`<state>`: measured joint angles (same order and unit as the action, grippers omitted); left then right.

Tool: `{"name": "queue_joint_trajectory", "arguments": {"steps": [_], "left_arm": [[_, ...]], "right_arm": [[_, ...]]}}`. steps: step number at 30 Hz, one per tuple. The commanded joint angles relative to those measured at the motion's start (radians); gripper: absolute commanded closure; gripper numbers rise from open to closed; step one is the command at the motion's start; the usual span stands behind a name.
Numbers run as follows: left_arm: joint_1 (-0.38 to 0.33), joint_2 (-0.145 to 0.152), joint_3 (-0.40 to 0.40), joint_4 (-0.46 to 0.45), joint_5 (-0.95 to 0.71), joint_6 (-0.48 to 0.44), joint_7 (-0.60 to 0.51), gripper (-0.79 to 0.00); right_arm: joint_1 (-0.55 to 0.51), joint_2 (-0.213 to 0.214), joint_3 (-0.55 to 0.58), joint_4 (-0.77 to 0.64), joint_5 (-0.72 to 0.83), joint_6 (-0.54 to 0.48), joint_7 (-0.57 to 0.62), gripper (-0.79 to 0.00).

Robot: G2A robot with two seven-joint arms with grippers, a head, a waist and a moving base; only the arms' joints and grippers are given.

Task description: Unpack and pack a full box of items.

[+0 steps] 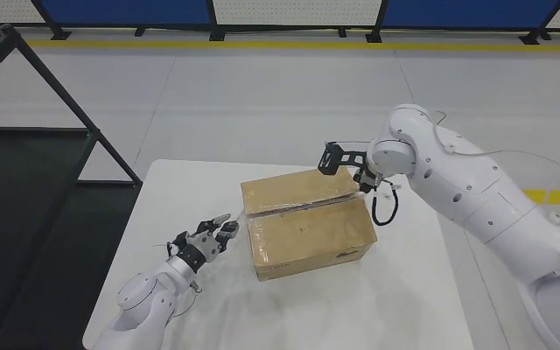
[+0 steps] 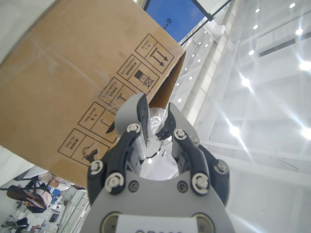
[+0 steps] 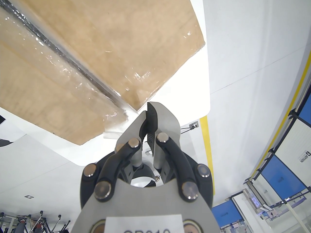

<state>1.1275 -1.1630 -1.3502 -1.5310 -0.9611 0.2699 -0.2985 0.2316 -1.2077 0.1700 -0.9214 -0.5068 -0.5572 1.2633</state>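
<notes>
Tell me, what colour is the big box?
Plain brown cardboard box, seen best in the top view.

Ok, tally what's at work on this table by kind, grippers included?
Cardboard box: 1
Grippers: 2, the left gripper and the right gripper
Total: 3

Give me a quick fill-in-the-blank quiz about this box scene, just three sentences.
1. The cardboard box stands on a white ___.
2. Clear ___ runs along the box's top seam.
3. The right claw, at the box's corner, is ___.
Missing words: table; tape; shut.
</notes>
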Motion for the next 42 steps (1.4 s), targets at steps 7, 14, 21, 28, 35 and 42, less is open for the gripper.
{"name": "queue_joint_trajectory", "arguments": {"steps": [7, 14, 21, 28, 35, 42], "left_arm": [[0.009, -0.001, -0.015, 0.007, -0.002, 0.002, -0.005, -0.215], [0.007, -0.005, -0.013, 0.011, 0.000, 0.003, -0.008, -0.215], [0.017, -0.004, -0.048, 0.011, -0.019, -0.009, -0.011, -0.240], [0.034, 0.000, -0.077, 0.003, -0.009, 0.007, -0.014, -0.256], [0.049, 0.002, -0.118, -0.006, -0.036, 0.002, -0.023, -0.265], [0.075, 0.006, -0.176, -0.078, -0.087, 0.020, -0.048, -0.369]], "right_arm": [[0.001, -0.007, 0.000, 0.018, -0.003, -0.006, -0.007, 0.000], [-0.004, -0.012, 0.000, 0.033, -0.006, -0.013, -0.013, 0.000], [-0.003, -0.014, 0.000, 0.047, -0.004, -0.020, -0.020, 0.000], [-0.003, -0.014, 0.000, 0.065, 0.000, -0.032, -0.032, 0.000], [0.028, -0.002, 0.000, 0.095, 0.061, -0.050, -0.050, 0.000], [0.047, 0.044, 0.048, 0.041, 0.203, -0.181, -0.181, 0.000]]}}
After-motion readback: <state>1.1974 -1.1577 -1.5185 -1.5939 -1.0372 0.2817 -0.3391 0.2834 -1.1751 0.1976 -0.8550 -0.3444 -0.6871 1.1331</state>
